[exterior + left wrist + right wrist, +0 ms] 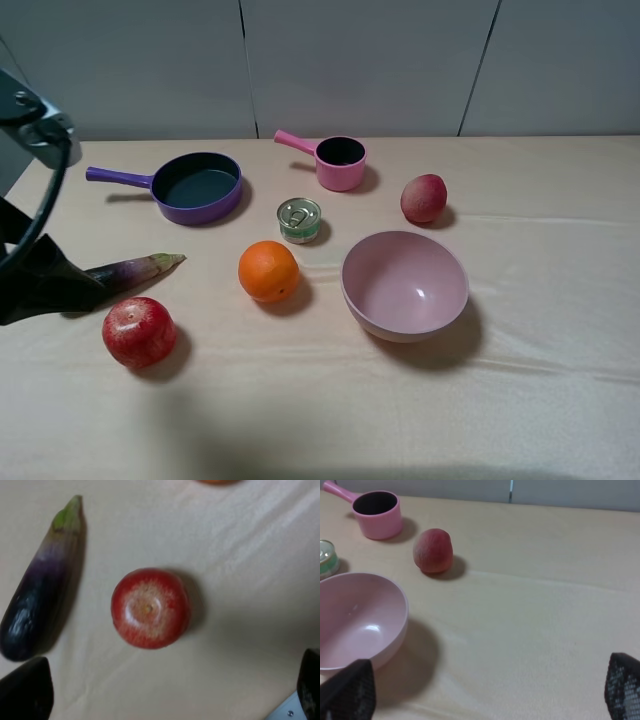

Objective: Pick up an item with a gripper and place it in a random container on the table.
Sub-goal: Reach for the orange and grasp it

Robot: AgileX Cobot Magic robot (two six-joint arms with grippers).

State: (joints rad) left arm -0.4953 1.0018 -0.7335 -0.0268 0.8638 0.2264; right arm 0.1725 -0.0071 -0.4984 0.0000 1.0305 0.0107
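Observation:
The orange item rests on the beige table near the middle, and only a sliver of it shows at the edge of the left wrist view. At the back stands the small pink saucepan container, also seen in the right wrist view. My left gripper hangs at the left edge over the eggplant's thick end. Its jaws stand open and hold nothing. My right gripper is open and holds nothing, and it is out of the high view.
A red apple lies just right of my left gripper, beside a dark eggplant. A purple frying pan, a small tin can, a peach and a large pink bowl surround the orange.

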